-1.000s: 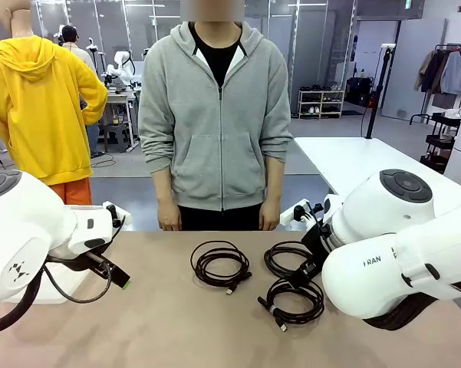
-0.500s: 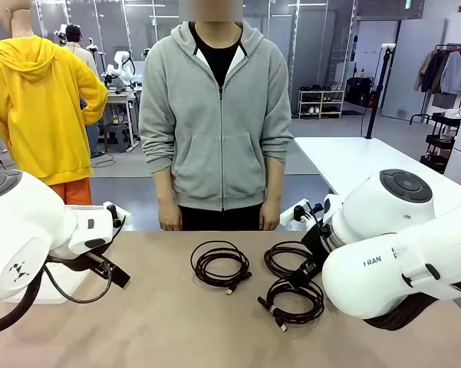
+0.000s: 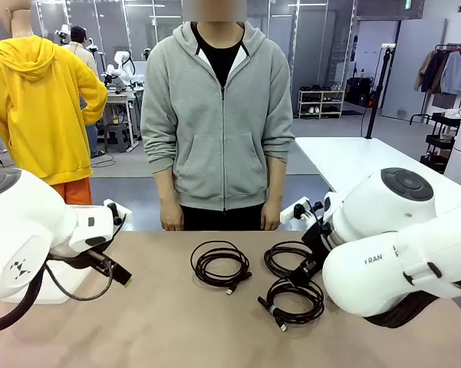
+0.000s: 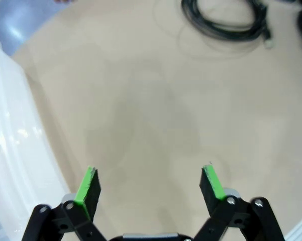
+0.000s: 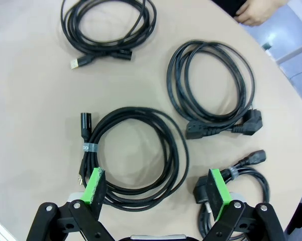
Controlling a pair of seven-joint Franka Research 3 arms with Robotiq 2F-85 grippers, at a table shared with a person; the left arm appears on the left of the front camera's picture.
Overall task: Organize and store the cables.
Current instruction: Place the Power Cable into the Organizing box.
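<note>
The right gripper (image 5: 157, 190) hangs over the table (image 5: 30, 100) with its jaws wide apart, holding nothing. Directly ahead of its fingertips lies the banded coil (image 5: 135, 111), whose near loop runs between the 2 green pads (image 5: 95, 185). The small coil (image 5: 251, 159) sits just beside 1 pad. Farther ahead lie the plug coil (image 5: 176, 83) and, off to the other side, the USB coil (image 5: 108, 47). All 4 cables lie apart from each other. The left gripper (image 4: 149, 186) is likewise spread open and empty over bare tabletop, with the USB coil well ahead of it and a white container (image 4: 5, 150) close at its side.
</note>
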